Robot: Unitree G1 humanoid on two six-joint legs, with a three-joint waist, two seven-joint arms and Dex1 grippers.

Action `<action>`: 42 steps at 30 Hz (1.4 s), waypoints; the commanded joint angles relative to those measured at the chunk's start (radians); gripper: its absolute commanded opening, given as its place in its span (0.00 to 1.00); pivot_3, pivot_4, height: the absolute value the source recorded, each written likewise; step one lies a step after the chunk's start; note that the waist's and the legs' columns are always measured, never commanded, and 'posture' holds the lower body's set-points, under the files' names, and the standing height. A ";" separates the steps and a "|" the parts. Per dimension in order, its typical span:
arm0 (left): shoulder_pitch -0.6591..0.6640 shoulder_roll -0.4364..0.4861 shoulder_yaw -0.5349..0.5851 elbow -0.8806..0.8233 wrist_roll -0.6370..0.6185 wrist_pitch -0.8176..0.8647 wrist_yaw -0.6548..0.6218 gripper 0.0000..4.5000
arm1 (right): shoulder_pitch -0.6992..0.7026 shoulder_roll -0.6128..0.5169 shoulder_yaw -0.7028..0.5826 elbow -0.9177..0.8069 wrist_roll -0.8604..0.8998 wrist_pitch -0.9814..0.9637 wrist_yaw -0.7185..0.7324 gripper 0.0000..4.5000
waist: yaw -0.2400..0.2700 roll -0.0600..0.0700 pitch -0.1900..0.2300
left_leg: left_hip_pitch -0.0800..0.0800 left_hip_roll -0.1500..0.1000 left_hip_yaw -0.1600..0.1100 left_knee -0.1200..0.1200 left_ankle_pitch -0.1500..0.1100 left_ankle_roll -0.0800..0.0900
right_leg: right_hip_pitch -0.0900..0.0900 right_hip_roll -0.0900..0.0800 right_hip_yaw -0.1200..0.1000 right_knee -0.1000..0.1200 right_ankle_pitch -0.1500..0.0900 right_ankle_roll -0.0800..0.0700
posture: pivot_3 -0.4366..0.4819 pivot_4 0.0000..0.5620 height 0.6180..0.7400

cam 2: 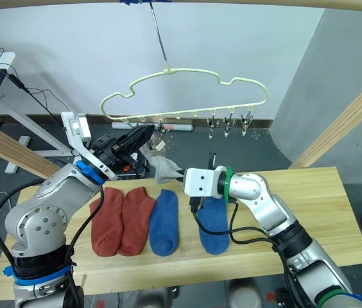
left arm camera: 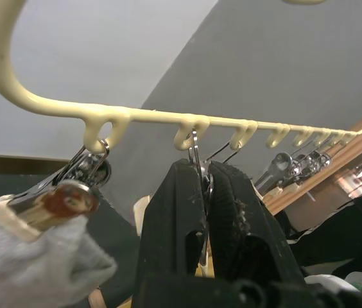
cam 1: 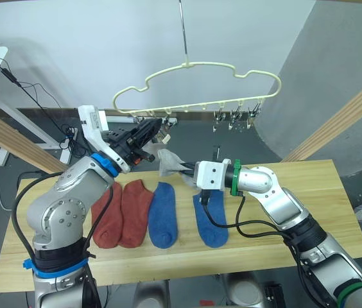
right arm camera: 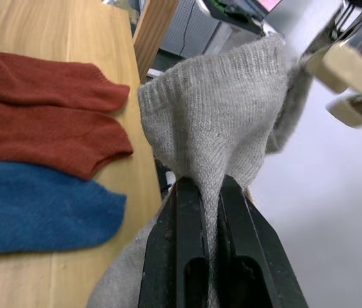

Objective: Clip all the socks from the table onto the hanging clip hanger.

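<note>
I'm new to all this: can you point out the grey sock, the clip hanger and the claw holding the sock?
grey sock point(right arm camera: 223, 122): right wrist view, its knit middle.
clip hanger point(cam 1: 197, 64): left eye view, top of its wavy outline.
right claw point(right arm camera: 208, 192): right wrist view, between its fingertips.

The left pincer point(left arm camera: 205, 192) has its two black fingers point(left arm camera: 171, 218) pressed together on a metal clip point(left arm camera: 196, 151) hanging from a loop of the cream-yellow clip hanger point(left arm camera: 149, 115). Just beside it, a neighbouring clip point(left arm camera: 59, 192) touches a light grey sock point(left arm camera: 30, 263). More clips point(left arm camera: 296, 163) hang farther along the bar.
</note>
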 commanded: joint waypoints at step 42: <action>0.159 0.070 -0.089 -0.059 0.277 -0.261 -0.057 0.99 | 0.044 -0.029 -0.100 -0.167 0.169 0.172 0.152 0.63 | 0.017 0.001 0.001 | 0.000 0.001 0.000 -0.001 0.000 0.000 | -0.001 -0.001 0.000 -0.001 0.000 0.000 | 0.27 0.61 1.00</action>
